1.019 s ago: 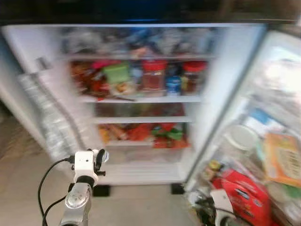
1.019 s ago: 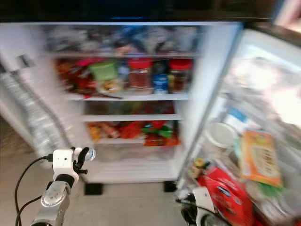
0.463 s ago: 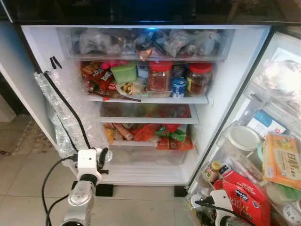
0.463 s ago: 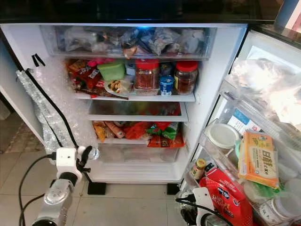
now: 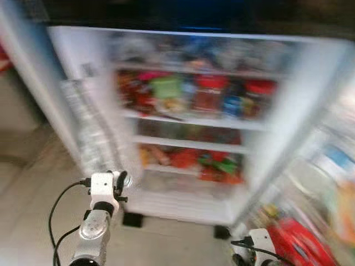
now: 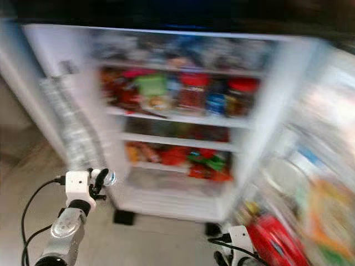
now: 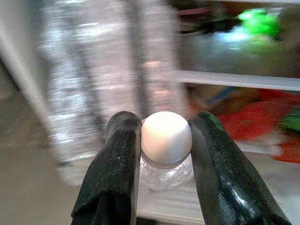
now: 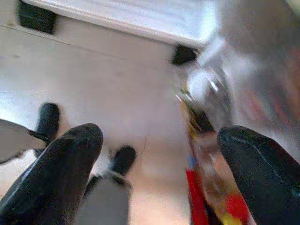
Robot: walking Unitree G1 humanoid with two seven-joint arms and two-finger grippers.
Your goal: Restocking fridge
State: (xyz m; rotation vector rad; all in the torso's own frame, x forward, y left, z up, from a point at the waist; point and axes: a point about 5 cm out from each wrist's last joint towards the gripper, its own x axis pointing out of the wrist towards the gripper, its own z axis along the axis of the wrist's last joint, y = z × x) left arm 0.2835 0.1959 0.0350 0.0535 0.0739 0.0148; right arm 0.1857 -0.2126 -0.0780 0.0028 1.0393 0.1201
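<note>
- the left gripper (image 7: 161, 154) sits low at the robot's left, raised in front of the open fridge; its two black fingers (image 7: 115, 173) press on either side of a small clear plastic bottle with a round white cap (image 7: 166, 140), just below the cap.
- in the head views the same bottle glints at the tip of the silver left arm (image 5: 95, 230), over the pale tiled floor (image 5: 33, 188).
- the right gripper (image 8: 154, 183) hangs low at the robot's right, its fingers spread wide with nothing between them, above the floor beside a red packet (image 6: 274, 241) in the door.
- beyond, the white open fridge (image 5: 83, 50) is blurred: shelves hold red-lidded jars (image 5: 209, 94), a green tub (image 5: 165, 87), and red and green packets (image 5: 213, 163) lower down.
- a strip of bubble wrap (image 5: 86, 127) hangs along the fridge's left wall.
</note>
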